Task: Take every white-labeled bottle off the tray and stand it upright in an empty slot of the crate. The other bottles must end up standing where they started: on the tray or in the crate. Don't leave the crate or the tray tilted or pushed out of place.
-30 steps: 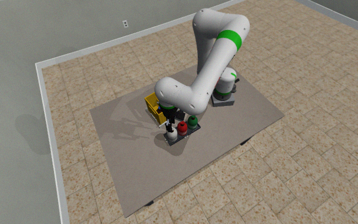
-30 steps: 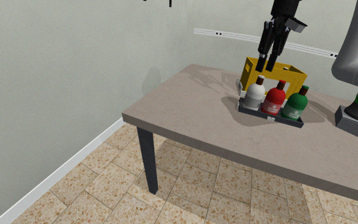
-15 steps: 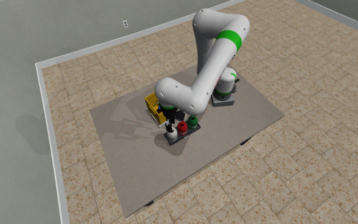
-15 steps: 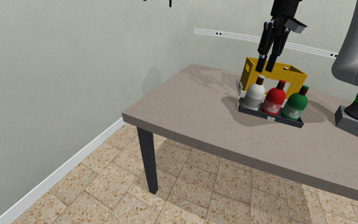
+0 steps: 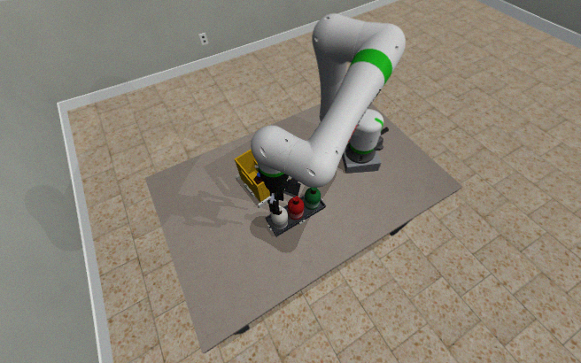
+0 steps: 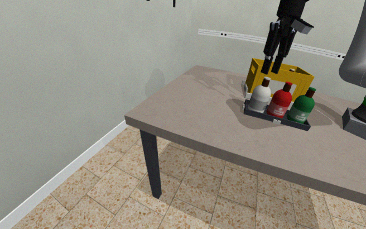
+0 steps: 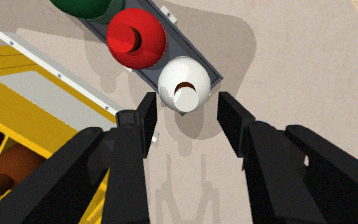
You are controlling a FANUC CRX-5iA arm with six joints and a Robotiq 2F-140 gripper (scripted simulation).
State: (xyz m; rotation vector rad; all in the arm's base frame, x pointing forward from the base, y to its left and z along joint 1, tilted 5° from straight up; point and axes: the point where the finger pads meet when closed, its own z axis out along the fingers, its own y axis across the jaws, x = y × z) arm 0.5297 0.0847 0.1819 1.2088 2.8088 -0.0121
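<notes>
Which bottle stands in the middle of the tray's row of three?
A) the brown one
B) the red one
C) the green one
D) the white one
B: the red bottle stands on the tray with the white bottle on one side and the green bottle on the other.

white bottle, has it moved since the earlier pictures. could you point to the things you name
No. In the exterior view the white bottle (image 5: 279, 219) (image 6: 260, 98) (image 7: 184, 80) stands at the same end of the tray (image 5: 320, 208) (image 6: 305, 127) (image 7: 218, 79), beside the red bottle (image 5: 296, 208) (image 6: 279, 103) (image 7: 145, 42), as before.
</notes>
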